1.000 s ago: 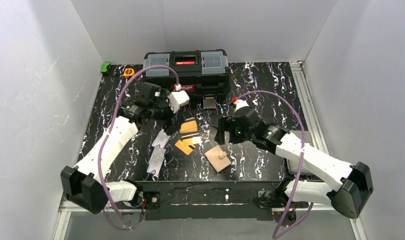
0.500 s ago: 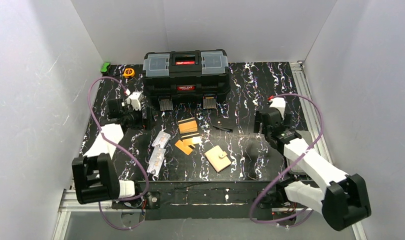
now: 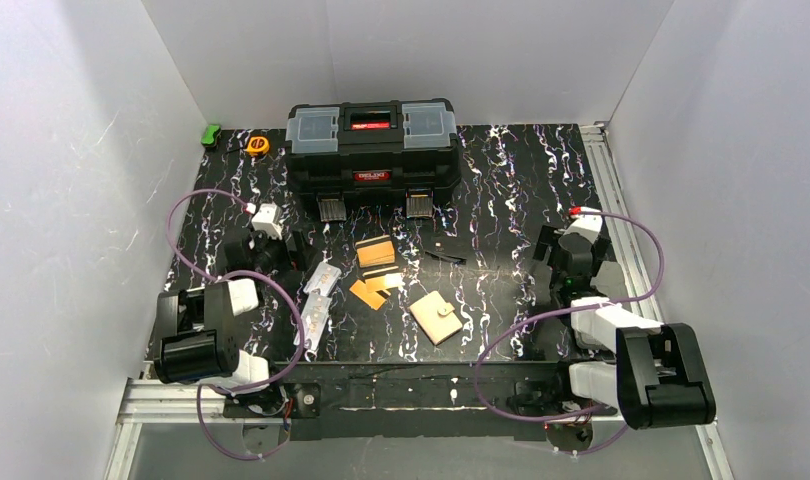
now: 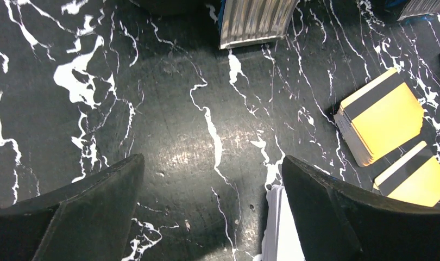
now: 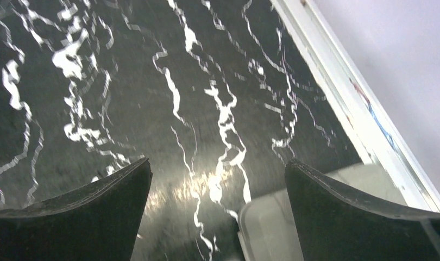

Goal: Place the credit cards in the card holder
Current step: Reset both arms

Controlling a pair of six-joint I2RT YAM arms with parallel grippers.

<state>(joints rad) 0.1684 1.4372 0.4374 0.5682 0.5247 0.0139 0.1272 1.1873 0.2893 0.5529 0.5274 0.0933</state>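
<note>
A stack of orange credit cards (image 3: pixel 375 253) with a dark stripe lies mid-table, and two loose ones (image 3: pixel 369 292) lie just in front of it. The left wrist view shows the stack (image 4: pixel 383 117) and one loose card (image 4: pixel 416 179) at the right. The beige card holder (image 3: pixel 437 316) lies shut, snap tab up, to the right of the loose cards. My left gripper (image 3: pixel 286 248) (image 4: pixel 212 163) is open over bare table left of the cards. My right gripper (image 3: pixel 551 262) (image 5: pixel 218 163) is open near the table's right side, far from the holder. Neither gripper holds anything.
A big black toolbox (image 3: pixel 371 140) stands at the back, its metal latch (image 4: pixel 256 22) ahead of my left gripper. Two white strips (image 3: pixel 316 300) lie left of the cards. A yellow tape measure (image 3: pixel 258 145) and a green object (image 3: pixel 211 134) sit back left. A metal rail (image 5: pixel 337 92) edges the right side.
Both arms have drawn back from the table's middle toward their bases, the left to the left side and the right to the right side. Both grippers stayed open. Cards and holder have not moved.
</note>
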